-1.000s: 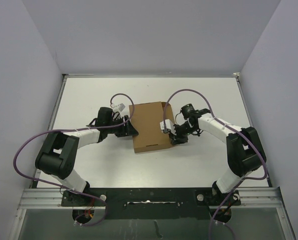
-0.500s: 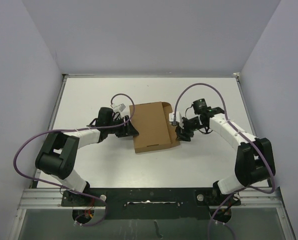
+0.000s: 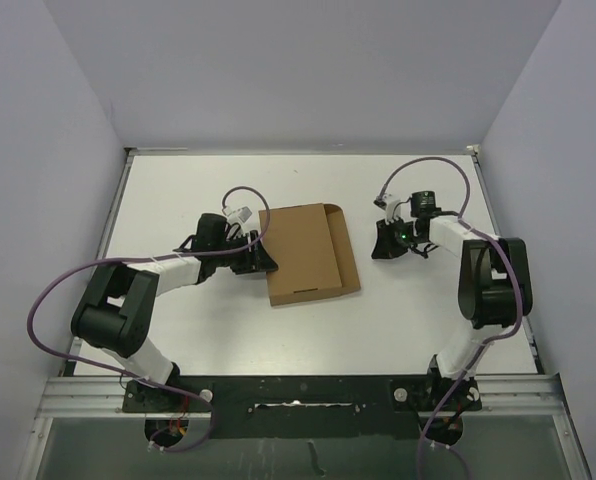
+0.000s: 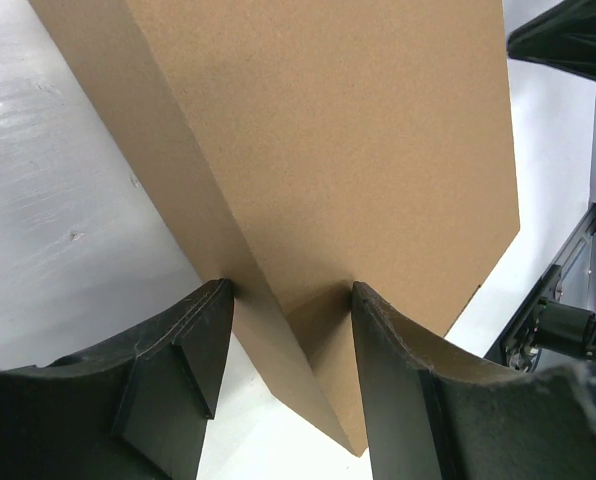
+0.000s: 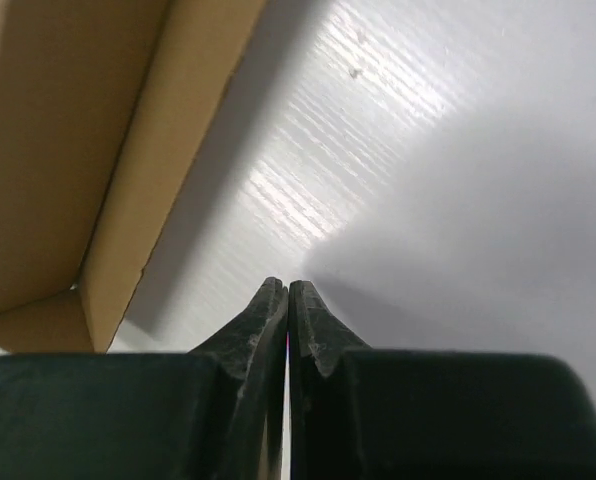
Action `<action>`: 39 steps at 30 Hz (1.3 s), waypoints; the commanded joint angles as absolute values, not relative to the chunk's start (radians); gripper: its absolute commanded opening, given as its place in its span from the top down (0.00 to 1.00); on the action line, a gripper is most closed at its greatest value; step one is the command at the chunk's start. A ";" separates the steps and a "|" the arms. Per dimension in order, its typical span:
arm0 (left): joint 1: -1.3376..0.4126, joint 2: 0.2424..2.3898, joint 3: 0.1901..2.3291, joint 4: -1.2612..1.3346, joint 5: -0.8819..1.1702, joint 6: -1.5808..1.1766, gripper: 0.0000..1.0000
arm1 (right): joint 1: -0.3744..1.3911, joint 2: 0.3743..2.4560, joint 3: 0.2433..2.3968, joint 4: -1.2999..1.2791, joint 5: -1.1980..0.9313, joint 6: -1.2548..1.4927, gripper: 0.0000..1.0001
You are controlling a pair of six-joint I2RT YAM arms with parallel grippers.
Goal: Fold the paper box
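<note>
Currently left end effector [image 4: 288,300] clamps plain brown paper box [image 3: 303,250] edge; right end effector [image 5: 286,292] closed, empty.

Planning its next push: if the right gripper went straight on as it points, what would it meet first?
Likely bare table, depth unclear; the paper box sits beside the line of the shut right gripper.

No readable text, labels, brands or numbers in any view. The paper box [image 3: 303,255] is plain brown, the tabletop [image 3: 178,190] unmarked.
</note>
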State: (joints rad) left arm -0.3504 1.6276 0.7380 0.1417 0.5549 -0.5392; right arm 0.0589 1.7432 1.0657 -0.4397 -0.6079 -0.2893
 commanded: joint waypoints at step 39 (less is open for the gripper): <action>-0.360 1.731 0.904 -0.012 0.553 -0.457 0.46 | 0.138 1.762 1.124 -0.407 -0.622 -0.073 1.00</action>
